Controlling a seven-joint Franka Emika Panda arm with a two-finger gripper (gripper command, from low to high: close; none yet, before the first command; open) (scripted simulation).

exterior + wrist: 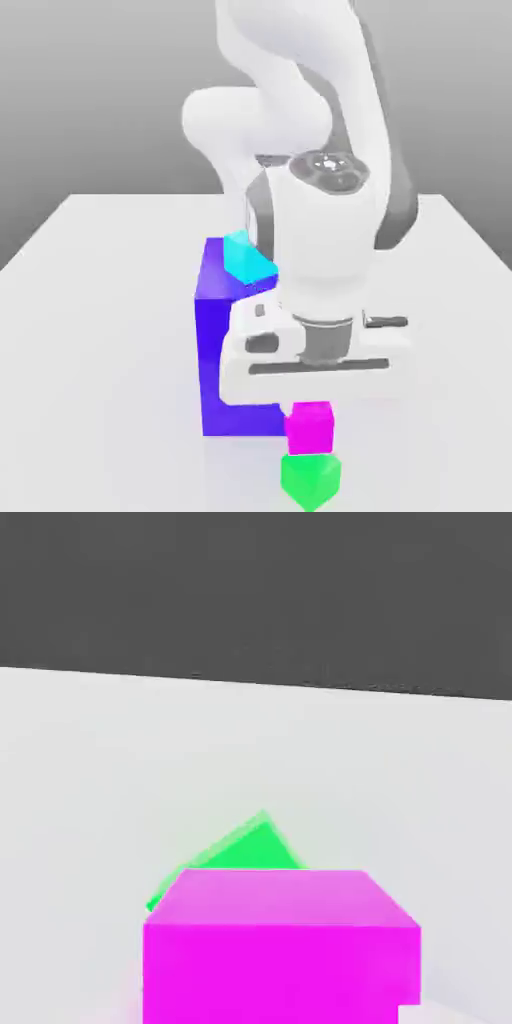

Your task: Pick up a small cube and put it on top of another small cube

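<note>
Gripper clenching pink cube, hanging just above green cube, near blue block.

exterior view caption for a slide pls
Gripper holds the magenta cube just above the green cube, beside the big blue block.
</note>
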